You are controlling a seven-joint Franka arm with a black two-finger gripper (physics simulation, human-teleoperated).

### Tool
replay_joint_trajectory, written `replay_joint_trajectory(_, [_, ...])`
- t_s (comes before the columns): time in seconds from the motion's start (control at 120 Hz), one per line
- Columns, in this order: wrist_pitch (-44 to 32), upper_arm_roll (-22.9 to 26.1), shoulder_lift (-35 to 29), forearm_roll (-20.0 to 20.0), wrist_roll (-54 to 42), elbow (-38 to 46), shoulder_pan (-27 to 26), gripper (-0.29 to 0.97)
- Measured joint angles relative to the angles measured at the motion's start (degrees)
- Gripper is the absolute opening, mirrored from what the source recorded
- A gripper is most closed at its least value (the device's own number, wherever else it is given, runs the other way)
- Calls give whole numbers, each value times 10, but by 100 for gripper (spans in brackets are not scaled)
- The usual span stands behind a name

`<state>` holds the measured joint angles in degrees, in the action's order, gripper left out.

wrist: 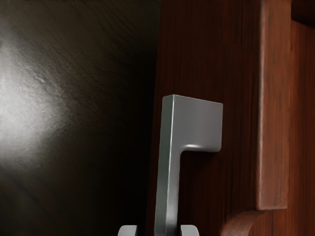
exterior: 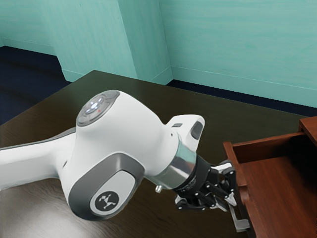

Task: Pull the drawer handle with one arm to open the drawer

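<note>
A reddish-brown wooden drawer [exterior: 277, 188] stands pulled out from its cabinet [exterior: 309, 128] at the exterior view's right, its inside open to view. A grey metal handle [exterior: 237, 218] juts from the drawer's front panel [exterior: 237, 166]. My black gripper [exterior: 228, 200] is at that front panel, open around the handle. In the wrist view the handle's grey bar [wrist: 170, 167] runs down between my two fingertips [wrist: 189, 230], with the drawer front [wrist: 216, 73] just behind it.
The dark wooden tabletop [exterior: 124, 89] stretches behind and beside the arm. My white arm [exterior: 114, 148] reaches in from the exterior view's left. Teal walls [exterior: 237, 34] stand beyond the table's far edge.
</note>
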<state>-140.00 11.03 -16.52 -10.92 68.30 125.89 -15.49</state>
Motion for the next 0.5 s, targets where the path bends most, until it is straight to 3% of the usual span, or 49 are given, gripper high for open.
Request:
replay_joint_trajectory(0.325, [15,-5,-41,0,1,17,0,2])
replay_joint_trajectory(0.417, [49,-15,-89,17,0,-8,13,20])
replay_joint_trajectory(0.5, [136,-26,-124,64,0,-103,17,36])
